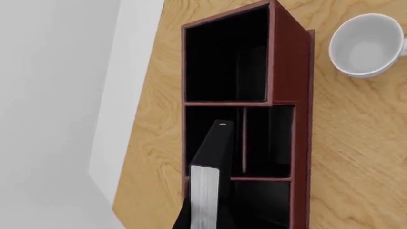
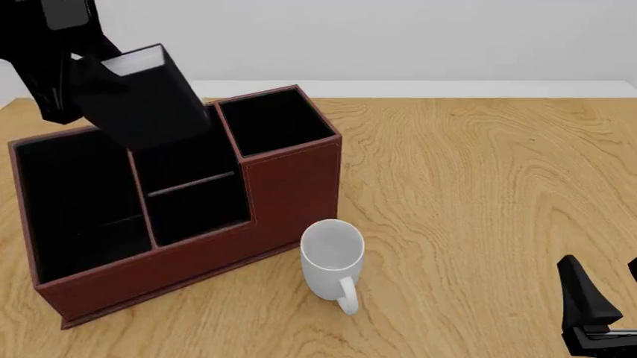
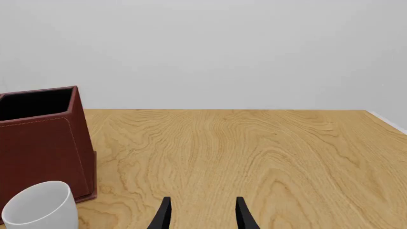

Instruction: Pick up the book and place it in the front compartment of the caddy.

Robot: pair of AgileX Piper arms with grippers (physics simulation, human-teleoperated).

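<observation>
1. Fingers of the left gripper [image 2: 104, 78] clench one book [image 2: 149, 101]; it hangs tilted above the caddy [image 2: 199, 246], long axis sloping down toward the middle column.
2. One mug [image 2: 332, 261] stands beside the caddy's near wall.
3. Right gripper [image 3: 202, 214] rests spread apart, holding nothing.

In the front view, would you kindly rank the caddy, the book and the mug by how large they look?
1. caddy, by far the largest.
2. book, held above the caddy by the left gripper.
3. mug, a little smaller than the book; their differing distances from the camera make this pair unsure.
</observation>
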